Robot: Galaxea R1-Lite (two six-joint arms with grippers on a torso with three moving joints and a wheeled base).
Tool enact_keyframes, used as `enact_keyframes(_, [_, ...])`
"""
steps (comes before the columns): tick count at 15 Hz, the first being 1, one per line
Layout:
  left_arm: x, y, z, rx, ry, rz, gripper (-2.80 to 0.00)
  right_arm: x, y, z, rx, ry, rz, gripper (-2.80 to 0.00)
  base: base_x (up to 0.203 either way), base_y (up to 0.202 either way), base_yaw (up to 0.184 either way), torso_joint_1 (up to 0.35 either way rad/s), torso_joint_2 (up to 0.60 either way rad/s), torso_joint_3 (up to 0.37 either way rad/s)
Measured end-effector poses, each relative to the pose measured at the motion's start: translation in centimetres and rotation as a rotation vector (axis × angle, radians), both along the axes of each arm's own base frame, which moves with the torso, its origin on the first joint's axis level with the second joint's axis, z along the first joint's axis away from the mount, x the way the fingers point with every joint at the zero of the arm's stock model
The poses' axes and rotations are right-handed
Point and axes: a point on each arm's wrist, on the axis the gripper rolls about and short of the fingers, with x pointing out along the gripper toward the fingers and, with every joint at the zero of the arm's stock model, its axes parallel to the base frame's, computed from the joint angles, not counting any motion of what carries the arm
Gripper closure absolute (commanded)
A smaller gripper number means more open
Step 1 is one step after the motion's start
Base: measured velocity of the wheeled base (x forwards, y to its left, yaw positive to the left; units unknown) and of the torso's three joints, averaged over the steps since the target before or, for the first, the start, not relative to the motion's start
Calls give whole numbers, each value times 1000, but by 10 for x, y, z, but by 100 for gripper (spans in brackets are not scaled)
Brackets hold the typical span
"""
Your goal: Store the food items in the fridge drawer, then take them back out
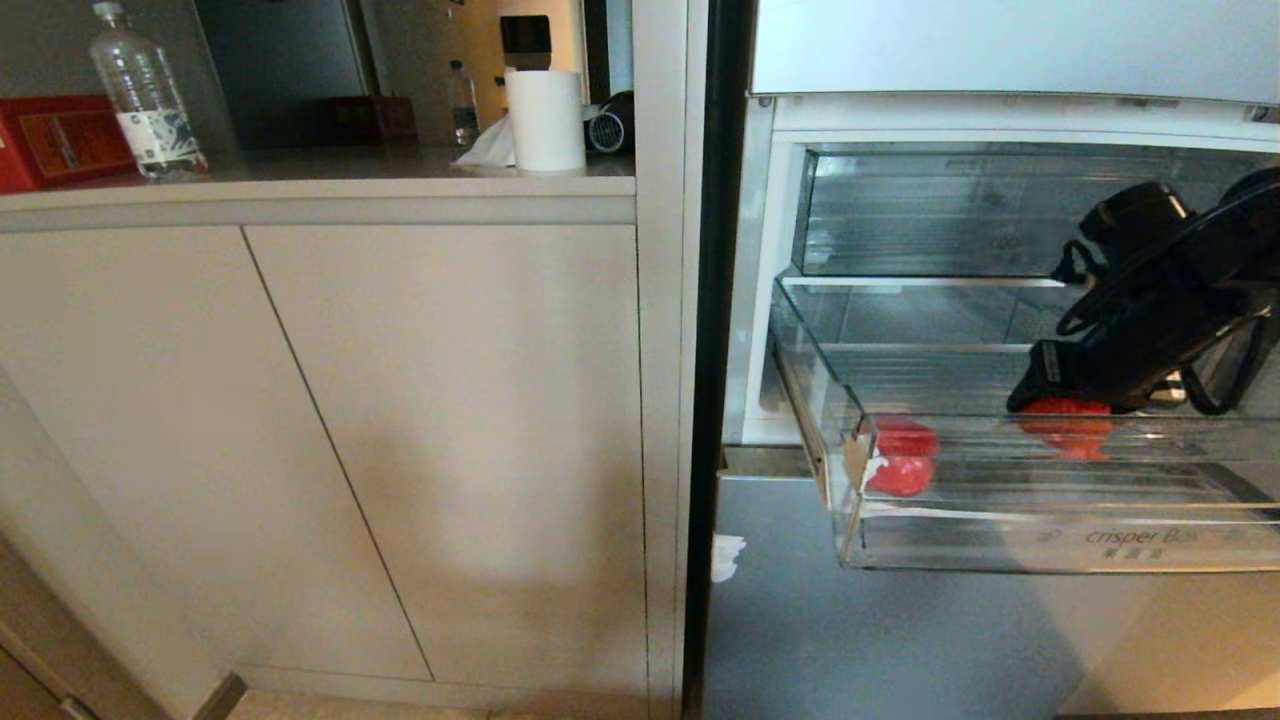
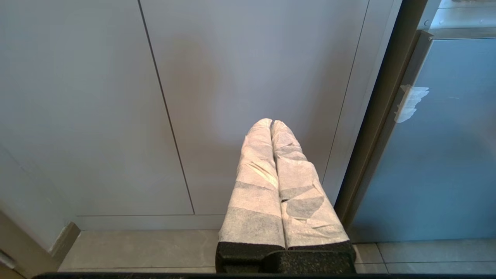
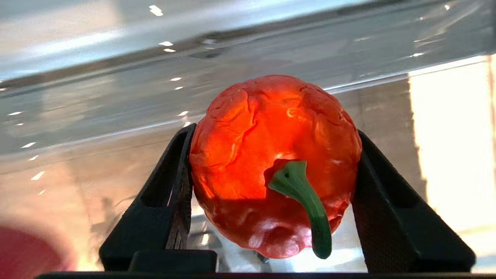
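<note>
Head view puts your right tool point(image 1: 1075, 405) deep inside the pulled-out fridge drawer point(image 1: 1060, 545), reaching down from the right over its clear front wall, with a wrinkled red pepper point(image 1: 1068, 422) directly under its tip. Look at the right wrist view and you see that pepper point(image 3: 273, 162) sitting squarely between the two black fingers point(image 3: 170, 193), its sides touching the inner face of each one, so the right tool is closed around the pepper at a fairly wide spread. The green stem point(image 3: 304, 203) points back toward the wrist camera and curves away from the ribbed clear floor behind it. You cannot tell from these views whether the pepper rests on the drawer floor or hangs just above it. The second red food item point(image 1: 902, 457) lies in the same drawer at its left front corner, well apart from the right tool, pressed near the side wall; its shape is blurred by the plastic. Your left tool point(image 2: 272, 123) hangs outside the fridge in front of the pale cabinet doors point(image 2: 248, 89), its two white-wrapped fingers point(image 2: 255, 182) pressed together with nothing between them.
</note>
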Motion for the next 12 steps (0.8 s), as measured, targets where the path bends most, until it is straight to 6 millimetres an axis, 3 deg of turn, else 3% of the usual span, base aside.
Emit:
enact_keyframes(5, [0, 0, 0, 0, 0, 0, 0, -47, 2, 44, 8, -107, 10, 0, 0, 0, 0, 0, 0, 0])
enact_keyframes(12, [0, 0, 0, 0, 0, 0, 0, -161, 6, 89, -9, -282, 16, 0, 0, 0, 0, 0, 0, 0])
